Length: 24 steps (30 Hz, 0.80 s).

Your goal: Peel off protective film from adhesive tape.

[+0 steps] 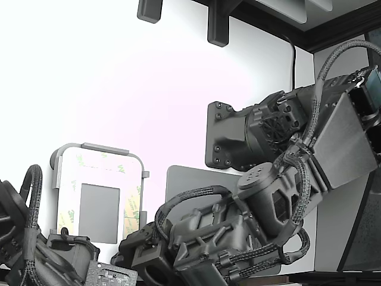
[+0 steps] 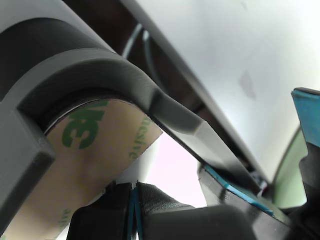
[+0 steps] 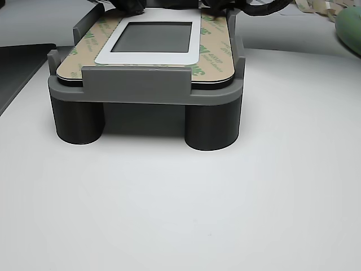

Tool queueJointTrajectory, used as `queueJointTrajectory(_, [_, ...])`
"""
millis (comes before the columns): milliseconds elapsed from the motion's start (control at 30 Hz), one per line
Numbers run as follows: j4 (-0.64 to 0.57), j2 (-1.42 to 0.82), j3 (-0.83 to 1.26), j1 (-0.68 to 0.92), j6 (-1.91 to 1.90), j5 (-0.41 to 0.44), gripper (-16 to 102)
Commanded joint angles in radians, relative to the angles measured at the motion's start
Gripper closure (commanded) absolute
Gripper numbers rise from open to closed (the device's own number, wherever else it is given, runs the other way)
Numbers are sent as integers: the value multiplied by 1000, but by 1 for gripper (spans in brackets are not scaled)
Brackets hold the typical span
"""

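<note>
The protective film (image 2: 95,150) is a tan liner with green logos. In the wrist view it fills the space under a curved corner of the grey tray frame (image 2: 100,65). It also lines the panel's border in the exterior view (image 1: 132,210) and in the other view (image 3: 214,48). The adhesive tape (image 3: 152,58) shows as a pale band around the grey panel (image 3: 155,36). My gripper (image 2: 134,207) has its dark fingertips (image 2: 100,217) pressed together right at the liner's edge. I cannot tell whether liner is pinched between them. In the exterior view the gripper (image 1: 136,250) is at the tray's near right corner.
The tray (image 3: 141,84) stands on two dark cylinders (image 3: 211,127) on a white table. A dark grey mat (image 1: 196,179) lies beside the tray. A second arm (image 1: 36,250) sits at the exterior view's lower left. Loose peeled strips (image 3: 316,8) lie at the far right.
</note>
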<state>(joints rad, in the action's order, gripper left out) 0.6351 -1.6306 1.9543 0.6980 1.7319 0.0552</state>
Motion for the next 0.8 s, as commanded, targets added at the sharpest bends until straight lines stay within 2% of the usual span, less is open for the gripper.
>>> queueJointTrajectory(0, [-6, -32, -14, -6, -2, 2, 96])
queueJointTrajectory(767, [23, -54, -12, -6, 9, 2, 96])
